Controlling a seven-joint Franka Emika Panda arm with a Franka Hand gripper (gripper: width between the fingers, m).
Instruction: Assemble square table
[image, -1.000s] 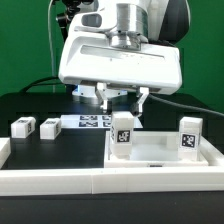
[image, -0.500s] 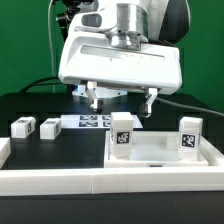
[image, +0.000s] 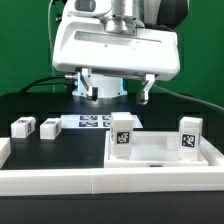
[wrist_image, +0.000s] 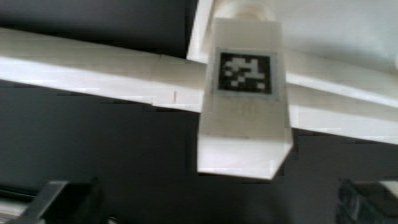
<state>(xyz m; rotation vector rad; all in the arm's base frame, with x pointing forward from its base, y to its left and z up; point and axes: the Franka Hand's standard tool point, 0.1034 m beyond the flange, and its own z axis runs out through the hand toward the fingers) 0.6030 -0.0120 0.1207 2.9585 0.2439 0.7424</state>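
The white square tabletop (image: 163, 153) lies at the exterior view's right with its raised rim up. Two white tagged legs stand upright on it, one at its near-left corner (image: 123, 133) and one at its right side (image: 189, 133). My gripper (image: 117, 90) hangs open above the left leg, clear of it, with nothing between its fingers. In the wrist view that leg (wrist_image: 244, 95) points up toward the camera, the tabletop's rim (wrist_image: 89, 68) runs behind it, and the dark fingertips (wrist_image: 61, 202) show wide apart. Two more legs (image: 22, 127) (image: 49, 128) lie loose on the black table at the left.
The marker board (image: 92, 122) lies flat behind the left standing leg. A long white border wall (image: 60, 182) runs along the front edge. Cables trail over the table at the back.
The fingers have spread wider apart, letting go of the left standing leg, and the gripper has risen. The leg stays upright on the tabletop.
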